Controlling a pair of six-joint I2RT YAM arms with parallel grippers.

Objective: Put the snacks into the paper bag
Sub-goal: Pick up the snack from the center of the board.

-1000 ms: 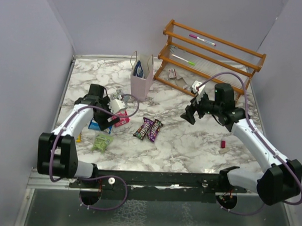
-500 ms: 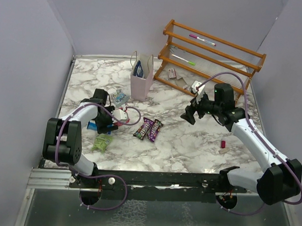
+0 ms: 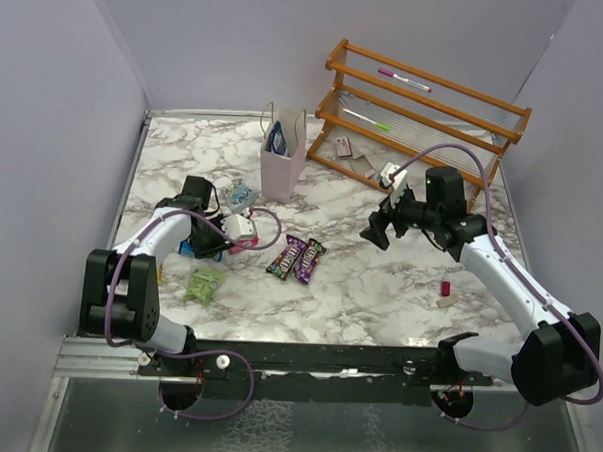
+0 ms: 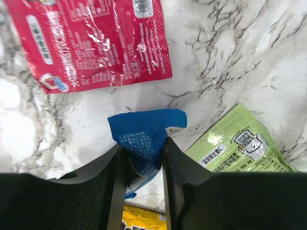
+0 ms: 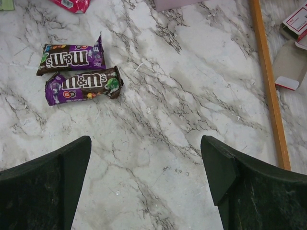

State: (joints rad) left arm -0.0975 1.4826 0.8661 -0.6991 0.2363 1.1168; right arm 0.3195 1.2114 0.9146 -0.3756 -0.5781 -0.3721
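My left gripper (image 4: 142, 153) is shut on a crumpled blue snack packet (image 4: 144, 127), low over the table at the left (image 3: 203, 244). A red packet (image 4: 96, 43), a green one (image 4: 235, 148) and a yellow one (image 4: 144, 218) lie around it. Two dark brown candy bars (image 3: 287, 255) (image 3: 310, 260) lie side by side mid-table, also seen in the right wrist view (image 5: 84, 82). The pale pink paper bag (image 3: 283, 165) stands upright at the back with a blue cookie bag (image 3: 276, 138) inside. A blue-white packet (image 3: 243, 195) lies near it. My right gripper (image 5: 145, 141) hangs open above bare marble (image 3: 376, 231).
An orange slatted wooden rack (image 3: 427, 111) stands at the back right with thin markers on it and small boxes (image 3: 343, 146) beneath. A tiny red stub (image 3: 445, 287) lies on the right. Grey walls close in the table on three sides.
My left gripper came down over the packets and its jaws closed on the blue packet. The right arm has stayed still and open.
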